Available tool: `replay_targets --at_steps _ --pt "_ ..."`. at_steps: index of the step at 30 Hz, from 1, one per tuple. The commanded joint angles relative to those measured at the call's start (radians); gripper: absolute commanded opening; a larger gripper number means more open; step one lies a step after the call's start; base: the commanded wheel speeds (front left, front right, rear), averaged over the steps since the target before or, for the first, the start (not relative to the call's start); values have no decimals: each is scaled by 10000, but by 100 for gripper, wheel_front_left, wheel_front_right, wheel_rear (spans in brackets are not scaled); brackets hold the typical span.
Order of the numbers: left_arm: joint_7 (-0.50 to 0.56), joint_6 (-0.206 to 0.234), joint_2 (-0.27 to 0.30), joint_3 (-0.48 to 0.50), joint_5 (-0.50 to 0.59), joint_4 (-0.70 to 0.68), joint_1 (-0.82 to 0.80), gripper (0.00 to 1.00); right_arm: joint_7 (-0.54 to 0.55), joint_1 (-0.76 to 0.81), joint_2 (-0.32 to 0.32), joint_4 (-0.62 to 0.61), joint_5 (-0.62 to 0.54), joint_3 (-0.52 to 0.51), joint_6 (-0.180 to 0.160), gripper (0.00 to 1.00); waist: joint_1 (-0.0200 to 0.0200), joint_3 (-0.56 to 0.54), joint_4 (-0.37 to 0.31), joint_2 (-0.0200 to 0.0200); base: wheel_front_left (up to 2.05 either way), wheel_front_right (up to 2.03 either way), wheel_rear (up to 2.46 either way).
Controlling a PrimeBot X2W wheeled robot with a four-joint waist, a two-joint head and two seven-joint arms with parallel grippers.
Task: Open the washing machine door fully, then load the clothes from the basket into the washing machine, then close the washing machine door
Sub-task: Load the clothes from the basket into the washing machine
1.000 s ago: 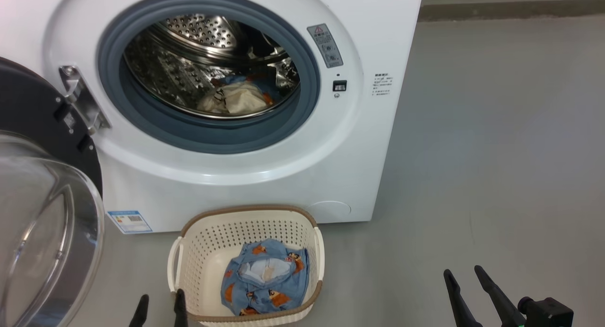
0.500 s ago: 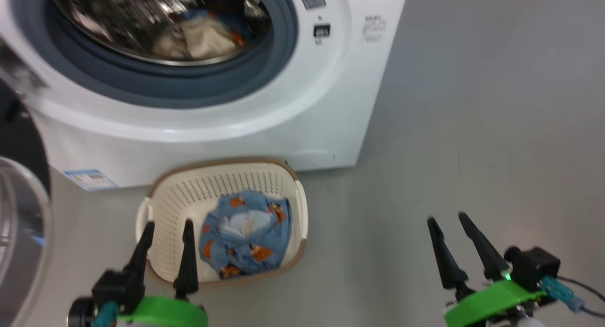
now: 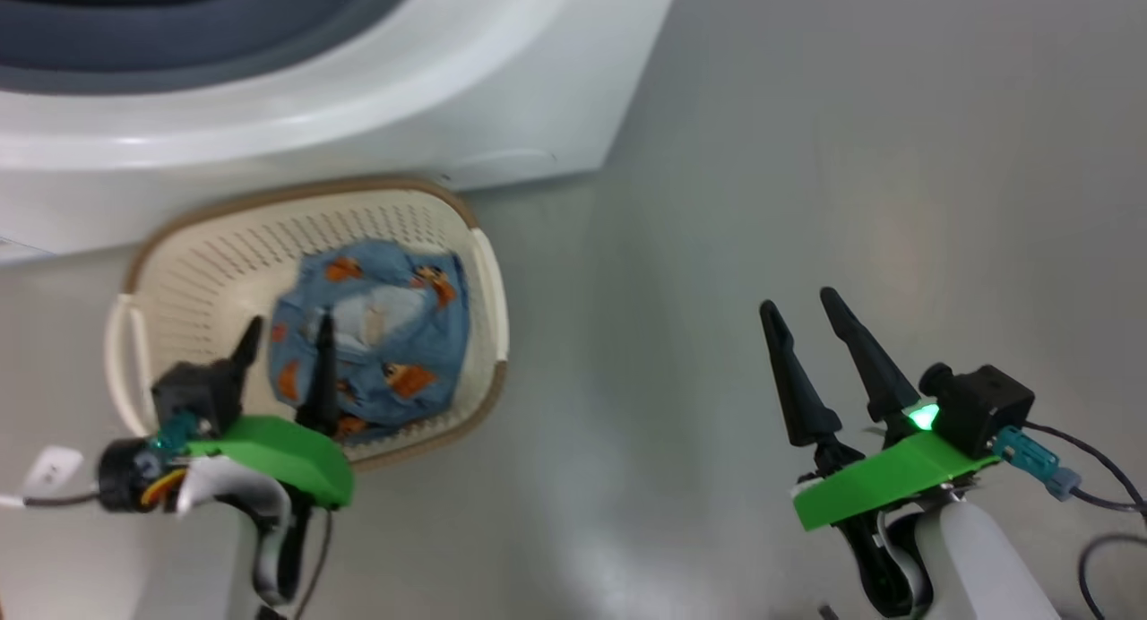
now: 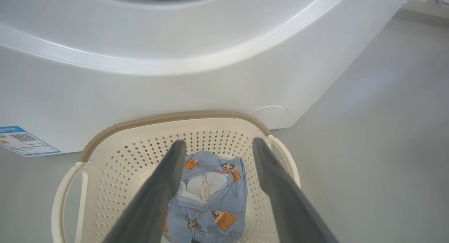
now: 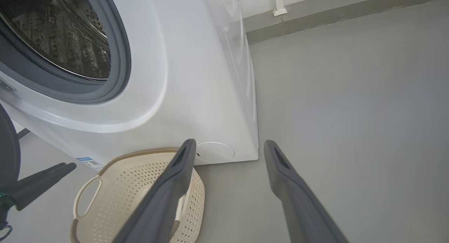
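The head camera has tipped down since 1 second ago; the washer's point(image 3: 358, 127) lower front stands just behind the basket point(image 3: 197, 262). The blue garment point(image 3: 385, 333) lies inside the basket. The left gripper point(image 3: 288, 318), earlier at the basket's near rim, now hangs over that garment, fingers spread wide, holding nothing. The right gripper point(image 3: 797, 299) stays well right of the basket, equally spread and empty.

You find one label: a white sticker point(image 4: 24, 142) with a blue border, low on the front of the washing machine point(image 4: 196, 71). It carries a small square code and coloured bars, but you cannot read its print.
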Motion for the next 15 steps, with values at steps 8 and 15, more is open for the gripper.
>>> replay_targets --at_steps 8,15 --pt "791 289 682 875 -478 1641 -1069 100 -48 -396 187 -302 240 415 16 100 0 1714 -1349 0 0 0 0" --pt "1093 391 990 1193 -805 2969 -1837 100 -48 -575 223 -409 273 459 16 100 0 2209 -1639 0 0 0 0"
